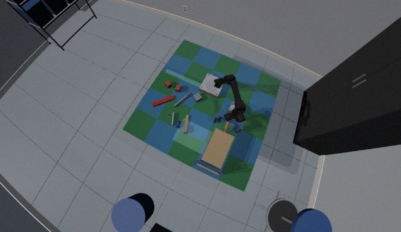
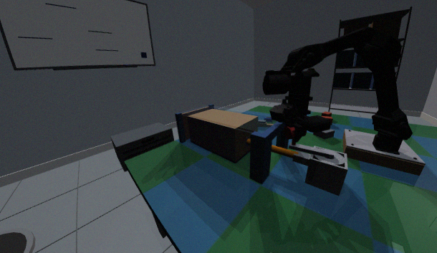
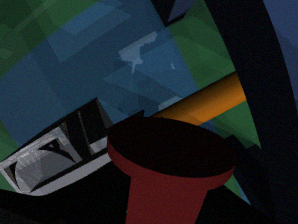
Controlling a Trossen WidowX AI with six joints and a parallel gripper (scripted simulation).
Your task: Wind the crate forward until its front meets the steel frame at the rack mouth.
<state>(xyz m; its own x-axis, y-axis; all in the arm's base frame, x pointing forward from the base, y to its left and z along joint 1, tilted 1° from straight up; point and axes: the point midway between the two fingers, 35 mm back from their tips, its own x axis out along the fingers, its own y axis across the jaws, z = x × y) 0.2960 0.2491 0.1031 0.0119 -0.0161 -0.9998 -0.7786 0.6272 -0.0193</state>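
Winding well from here calls, I judge, for small, level arcs round the winch's hub, with the wrist free to swivel so the key is not levered out of its hole. The gripper (image 1: pixel 229 116) (image 2: pixel 294 132) (image 3: pixel 157 159) is closed on the red grip (image 2: pixel 291 134) (image 3: pixel 167 197), which seems to stand on the end of the handle's grey arm (image 2: pixel 311 151). Just beside the hand is the winch (image 1: pixel 232 106) (image 2: pixel 326 176) (image 3: pixel 45 162); the key itself cannot be made out. On the hand's other side, the orange strap (image 1: pixel 227 126) (image 2: pixel 284 150) (image 3: pixel 210 100) runs under the blue frame (image 1: pixel 237 129) (image 2: pixel 260 160) to the crate (image 1: pixel 217 148) (image 2: pixel 215 137), which looks flat and short of that frame. Slow turns near contact should keep its front from riding up. Counted outward: one grip, one winch, one strap, one frame at the mouth, one crate; farther from the hand, one grey block (image 1: pixel 197 96), one wrench (image 1: pixel 182 100), one wooden-handled tool (image 1: pixel 187 123), one small hammer (image 1: pixel 173 118), one blue piece (image 1: pixel 177 123), one red bar (image 1: pixel 163 100) and two red blocks (image 1: pixel 167 84).
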